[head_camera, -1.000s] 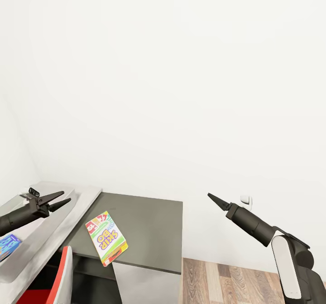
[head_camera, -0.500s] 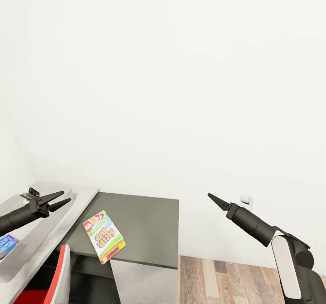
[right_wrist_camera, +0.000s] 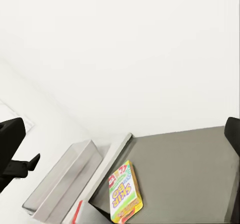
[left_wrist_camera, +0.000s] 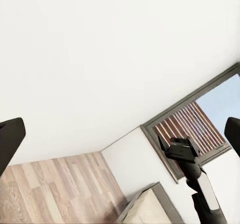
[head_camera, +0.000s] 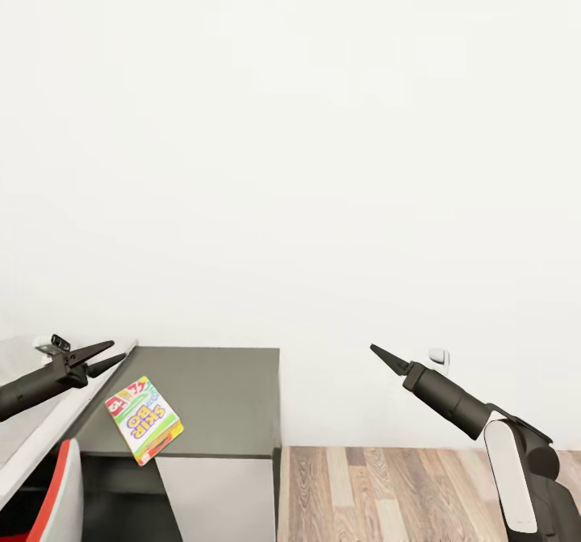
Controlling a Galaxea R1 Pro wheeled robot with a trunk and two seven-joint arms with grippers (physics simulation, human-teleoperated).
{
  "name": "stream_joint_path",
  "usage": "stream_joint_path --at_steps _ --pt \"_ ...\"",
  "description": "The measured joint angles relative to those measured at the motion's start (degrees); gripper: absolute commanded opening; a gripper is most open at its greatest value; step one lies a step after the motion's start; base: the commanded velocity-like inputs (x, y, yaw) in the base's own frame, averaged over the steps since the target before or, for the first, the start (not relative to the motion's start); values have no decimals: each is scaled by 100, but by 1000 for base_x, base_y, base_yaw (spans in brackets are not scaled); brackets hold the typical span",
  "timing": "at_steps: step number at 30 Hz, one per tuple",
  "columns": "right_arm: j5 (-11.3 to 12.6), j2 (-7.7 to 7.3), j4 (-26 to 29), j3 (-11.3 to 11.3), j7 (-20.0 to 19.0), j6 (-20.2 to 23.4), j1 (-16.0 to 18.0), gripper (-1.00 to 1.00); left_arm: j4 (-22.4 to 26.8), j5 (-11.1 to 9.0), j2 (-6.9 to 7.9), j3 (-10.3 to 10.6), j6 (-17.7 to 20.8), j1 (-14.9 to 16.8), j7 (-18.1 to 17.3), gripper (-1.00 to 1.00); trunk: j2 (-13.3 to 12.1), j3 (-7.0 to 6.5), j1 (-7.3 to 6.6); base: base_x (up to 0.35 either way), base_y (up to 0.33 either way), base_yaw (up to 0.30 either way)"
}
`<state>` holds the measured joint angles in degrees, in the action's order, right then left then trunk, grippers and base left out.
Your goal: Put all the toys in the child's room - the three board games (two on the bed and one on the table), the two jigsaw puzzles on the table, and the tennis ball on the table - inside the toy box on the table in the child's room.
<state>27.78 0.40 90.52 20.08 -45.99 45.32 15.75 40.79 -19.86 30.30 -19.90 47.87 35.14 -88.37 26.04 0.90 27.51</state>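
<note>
Mostly white wall takes up the head view, with the furniture and both arms low in the frame. At lower left, a Skip-Bo game box [head_camera: 144, 419] lies flat on a dark grey surface [head_camera: 218, 397], close to that surface's near left edge and turned at an angle. Just left of it runs the pale edge of the table [head_camera: 48, 433], and a red chair back [head_camera: 56, 510] shows in the bottom left corner. Wood-plank floor [head_camera: 420, 485] fills the lower right.

The left gripper [head_camera: 109, 354] hovers at the left edge of the frame, above the table edge and apart from the game box; its two fingers are spread apart and hold nothing. The right gripper [head_camera: 378, 352] hangs at lower right, in front of the wall and well apart from the game box; its fingers look pressed into one point there, yet the right wrist view shows dark fingertips at opposite edges, so I cannot tell its state.

In the right wrist view the game box [right_wrist_camera: 123, 193] lies on the dark surface beside a light-grey bin [right_wrist_camera: 62, 179].
</note>
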Motion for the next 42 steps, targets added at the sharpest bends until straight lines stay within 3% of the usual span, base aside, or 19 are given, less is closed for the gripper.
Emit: stream_joint_path --at_steps 25,36,42 --pt "-38 0 -25 4 20 -1 2 100 2 8 0 -3 -1 3 -1 100 6 -138 2 -66 -15 -229" --pt "-40 0 -315 20 43 -1 2 100 1 7 0 2 0 3 -1 100 5 -202 1 -90 0 -229" --pt "-20 1 -337 18 247 8 3 100 1 7 -1 1 1 2 -1 100 5 -235 1 -78 0 -188"
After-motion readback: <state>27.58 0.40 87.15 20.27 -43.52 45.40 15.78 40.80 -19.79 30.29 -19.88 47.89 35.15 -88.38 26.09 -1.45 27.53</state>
